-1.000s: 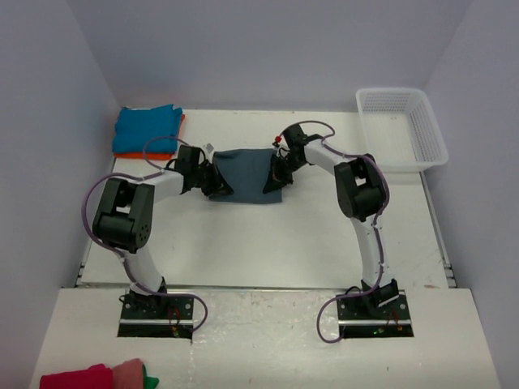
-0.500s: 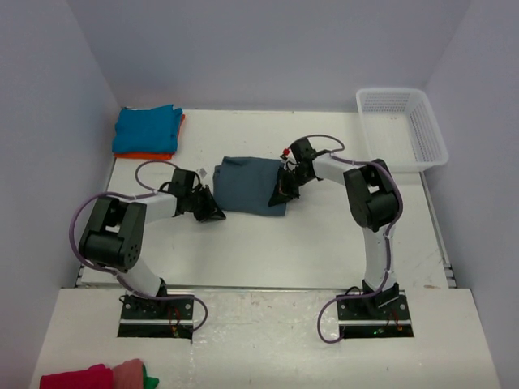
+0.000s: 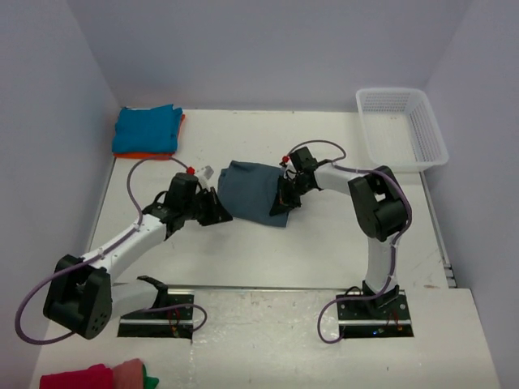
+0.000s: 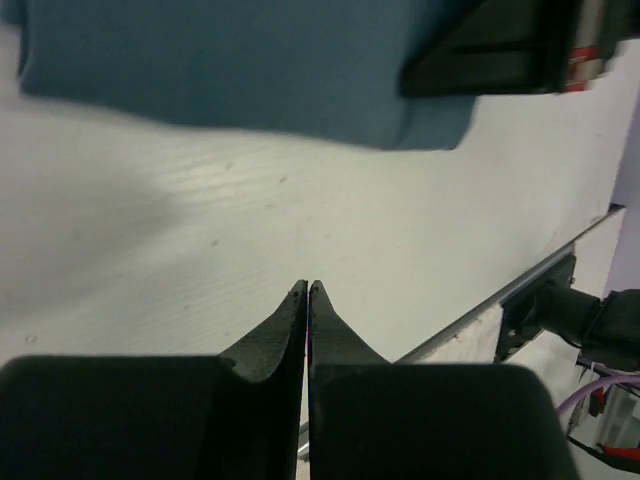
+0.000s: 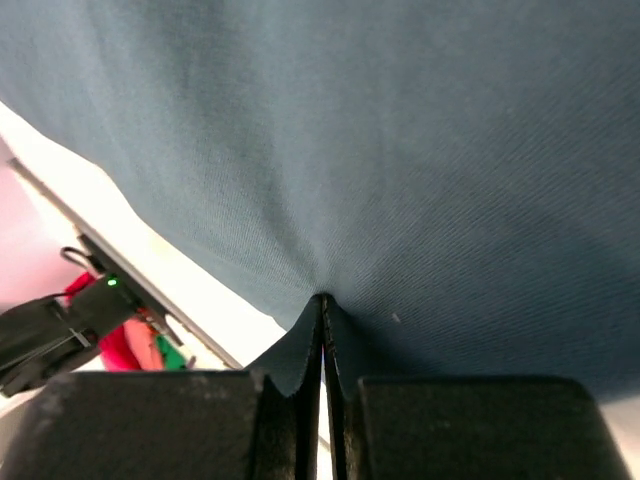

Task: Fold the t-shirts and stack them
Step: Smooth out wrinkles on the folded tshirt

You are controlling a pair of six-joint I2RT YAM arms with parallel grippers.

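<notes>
Here, the right gripper (image 5: 322,300) pinched the slate-blue shirt (image 3: 251,190) mid-way across the desk (image 3: 324,243); the left gripper (image 4: 307,288) sat shut, empty, beside it
Judged best: support both edges and carry it low to the turquoise shirt (image 3: 146,128) at the far left corner, folds intact

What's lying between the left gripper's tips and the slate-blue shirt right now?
Only bare white table, as the left wrist view shows: the shut left gripper points at the slate-blue shirt without touching it.
</notes>
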